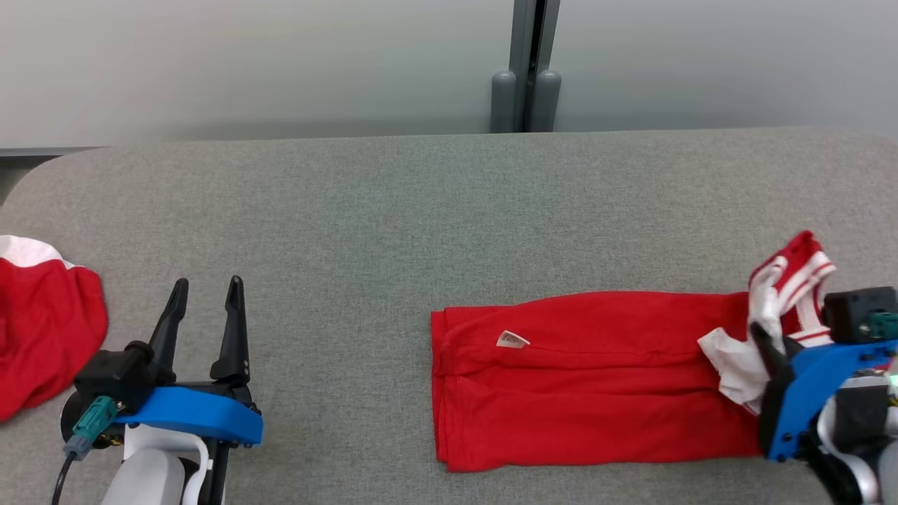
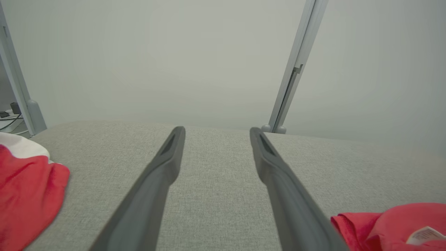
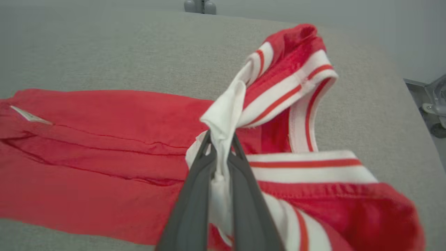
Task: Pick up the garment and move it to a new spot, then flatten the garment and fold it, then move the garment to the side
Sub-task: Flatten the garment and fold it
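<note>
Nearest the robot, the right tool [image 3: 220, 139] sits well to the right of the grey post [image 1: 526, 91] and on its near side. Its jaws are pinched almost together on a white fold [image 3: 226, 111] at the garment's striped end [image 1: 793, 270], which is raised off the counter [image 1: 351, 210]. The left tool [image 1: 208, 280] is well to the post's left, jaws spread wide with nothing between them, over bare counter.

The garment [image 1: 596, 379] lies on the near side of the post as a long red band. Its long axis runs left to right, from a hem a little left of the post's line out to the held end on the right. The cloth therefore stretches leftward from the right tool, and I judge that folding that end over would carry it along this axis toward the post's line. The right arm is the nearer one; the left tool stands well apart from the hem. Farthest left of the post, another red cloth [image 1: 42, 330] lies at the counter's edge.
</note>
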{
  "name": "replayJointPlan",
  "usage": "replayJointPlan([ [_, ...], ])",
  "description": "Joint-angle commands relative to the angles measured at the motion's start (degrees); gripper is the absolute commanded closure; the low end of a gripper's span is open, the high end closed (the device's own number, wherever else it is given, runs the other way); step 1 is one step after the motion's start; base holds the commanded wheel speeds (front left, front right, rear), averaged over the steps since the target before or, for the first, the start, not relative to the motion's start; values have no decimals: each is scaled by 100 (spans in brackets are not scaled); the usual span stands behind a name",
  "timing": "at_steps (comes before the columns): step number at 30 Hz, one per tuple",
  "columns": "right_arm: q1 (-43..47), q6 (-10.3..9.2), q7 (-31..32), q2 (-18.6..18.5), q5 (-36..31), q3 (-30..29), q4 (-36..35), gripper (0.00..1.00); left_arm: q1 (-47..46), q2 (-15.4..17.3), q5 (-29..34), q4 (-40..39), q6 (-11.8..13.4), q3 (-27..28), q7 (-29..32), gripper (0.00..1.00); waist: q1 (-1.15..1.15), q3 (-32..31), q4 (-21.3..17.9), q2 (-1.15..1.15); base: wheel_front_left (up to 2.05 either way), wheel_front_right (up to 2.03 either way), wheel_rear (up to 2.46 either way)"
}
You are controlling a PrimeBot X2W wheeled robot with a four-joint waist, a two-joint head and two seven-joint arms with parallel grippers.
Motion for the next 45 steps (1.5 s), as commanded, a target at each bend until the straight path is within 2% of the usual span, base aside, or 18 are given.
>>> replayJointPlan([
  [1, 30, 0, 6, 59, 56, 124, -64, 100, 43, 31, -22, 23, -18, -9, -24, 0, 0, -15, 9, 0, 0, 0, 0],
  [7, -136, 1, -19, 307, 94, 1355, -4, 100, 21, 28, -26, 36, -30, -63, -24, 0, 0, -70, 67, 0, 0, 0, 0],
  [13, -574, 1, -323, 607, 133, 2270, 661, 100, -85, 43, -14, 31, -35, -119, -24, 0, 0, -28, 140, 0, 0, 0, 0],
  [22, -1275, 1, -788, 806, 291, 3019, 1827, 100, -220, 15, -60, 89, -51, -249, -25, 0, 0, 35, 309, 0, 0, 0, 0],
  [30, -1554, 1, -964, 813, 657, 3433, 2347, 100, -167, 10, -77, 91, -56, -258, -25, 0, 0, 12, 368, 0, 0, 0, 0],
  [31, -1568, 1, -962, 812, 679, 3458, 2376, 72, -158, 9, -78, 88, -55, -253, -24, 0, 0, 10, 367, 0, 0, 0, 0],
  [32, -1577, 1, -993, 812, 726, 3475, 2383, 0, -150, 9, -81, 87, -52, -245, -25, 0, 0, 9, 365, 0, 0, 0, 0],
  [36, -1600, 1, -1184, 812, 992, 3554, 2145, 0, -125, 25, -85, 79, -53, -220, -25, 0, 0, 9, 334, 0, 0, 0, 0],
  [41, -1457, 1, -1368, 807, 1743, 3538, 1216, 0, -95, 50, -95, 72, -55, -182, -24, 0, 0, -3, 273, 0, 0, 0, 0],
  [45, -1239, 1, -1363, 716, 1560, 2938, 471, 0, -53, 61, -94, 40, -41, -135, -24, 0, 0, -20, 214, 0, 0, 0, 0],
])
